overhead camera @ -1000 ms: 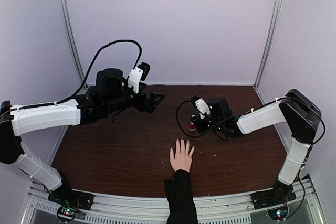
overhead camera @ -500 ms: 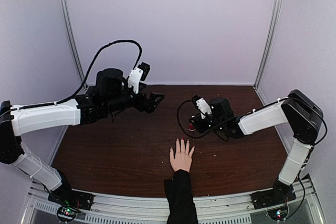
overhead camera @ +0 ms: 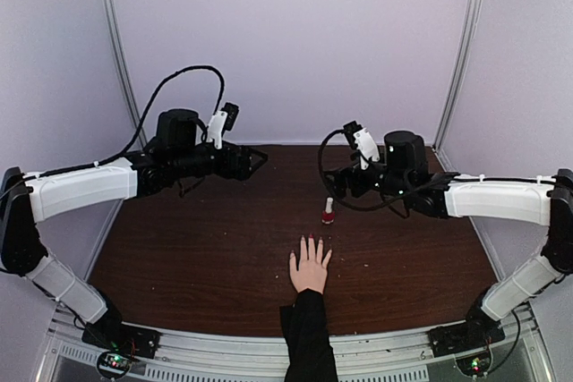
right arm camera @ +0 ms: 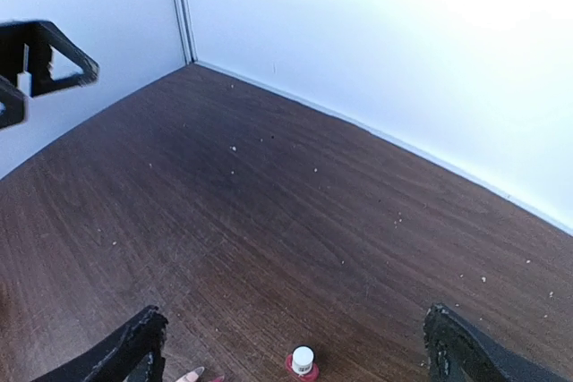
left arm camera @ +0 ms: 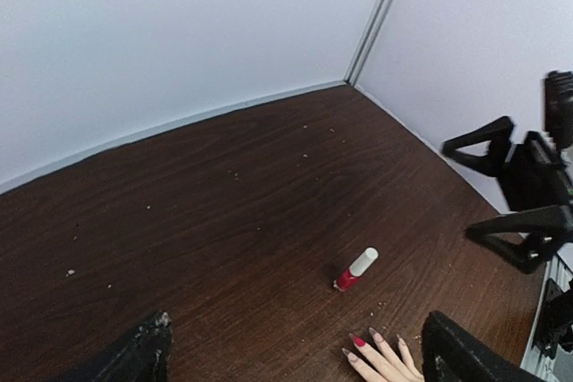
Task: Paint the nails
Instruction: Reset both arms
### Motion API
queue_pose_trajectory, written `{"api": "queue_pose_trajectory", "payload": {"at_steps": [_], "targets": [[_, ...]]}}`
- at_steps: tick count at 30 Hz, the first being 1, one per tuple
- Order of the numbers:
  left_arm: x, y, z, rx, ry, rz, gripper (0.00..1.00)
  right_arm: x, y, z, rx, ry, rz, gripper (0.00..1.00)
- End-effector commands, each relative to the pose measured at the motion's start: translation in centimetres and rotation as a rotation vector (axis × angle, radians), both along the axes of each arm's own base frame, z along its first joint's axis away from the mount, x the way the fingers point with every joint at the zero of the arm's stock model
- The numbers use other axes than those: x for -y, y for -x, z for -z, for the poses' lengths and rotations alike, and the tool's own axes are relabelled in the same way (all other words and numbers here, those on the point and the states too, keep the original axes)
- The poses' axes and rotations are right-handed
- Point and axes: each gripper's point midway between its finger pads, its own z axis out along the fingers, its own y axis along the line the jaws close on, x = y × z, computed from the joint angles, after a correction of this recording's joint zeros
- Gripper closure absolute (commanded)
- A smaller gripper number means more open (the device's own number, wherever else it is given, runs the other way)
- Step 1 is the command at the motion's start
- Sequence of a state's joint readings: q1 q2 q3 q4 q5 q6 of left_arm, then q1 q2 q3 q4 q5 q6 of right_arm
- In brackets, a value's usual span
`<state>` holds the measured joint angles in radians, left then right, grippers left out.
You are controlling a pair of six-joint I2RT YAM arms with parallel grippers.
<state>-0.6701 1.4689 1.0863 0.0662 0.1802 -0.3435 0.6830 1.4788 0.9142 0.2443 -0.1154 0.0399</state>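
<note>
The hand is cut off at the bottom edge of the left wrist view, leaving only its fingertips. It lies flat at the table's 6 o'clock. Of the nails, one is red and the rest seem bare. A red bottle stands at the hand's 12 o'clock, its print too small to read. The left gripper and right gripper both gape wide with nothing between their fingers.

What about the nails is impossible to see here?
- Top view: the nails are too small to judge the polish.
- Left wrist view: the bottom edge cuts off most of the hand.
- Right wrist view: only a fingertip shows at the bottom edge.
</note>
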Motion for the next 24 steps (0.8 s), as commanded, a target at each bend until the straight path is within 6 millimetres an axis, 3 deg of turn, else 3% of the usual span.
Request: {"api": "queue_pose_trajectory", "payload": {"at_steps": [1,7,11,17,24], "targets": [[-1.7,-1.5,0.7,-0.136,0.103,0.002,0.02,1.7,0.6,-4.6,0.048,0.002,0.026,0.00],[-6.4,-3.7,2.2,-0.160,0.053,-0.158,0.02,5.1,0.8,-6.9,0.045,-0.020,0.086,0.00],[-11.0,-4.4,5.7,-0.231,0.008,-0.275,0.02,7.6,0.8,-6.7,0.029,-0.042,0.143,0.00],[-14.8,-4.0,9.8,-0.263,-0.109,-0.407,0.02,10.7,0.8,-2.8,-0.063,-0.086,0.229,0.00],[-15.6,-3.2,13.5,-0.307,-0.132,-0.437,0.02,11.2,0.8,3.1,-0.153,-0.088,0.248,0.00]]}}
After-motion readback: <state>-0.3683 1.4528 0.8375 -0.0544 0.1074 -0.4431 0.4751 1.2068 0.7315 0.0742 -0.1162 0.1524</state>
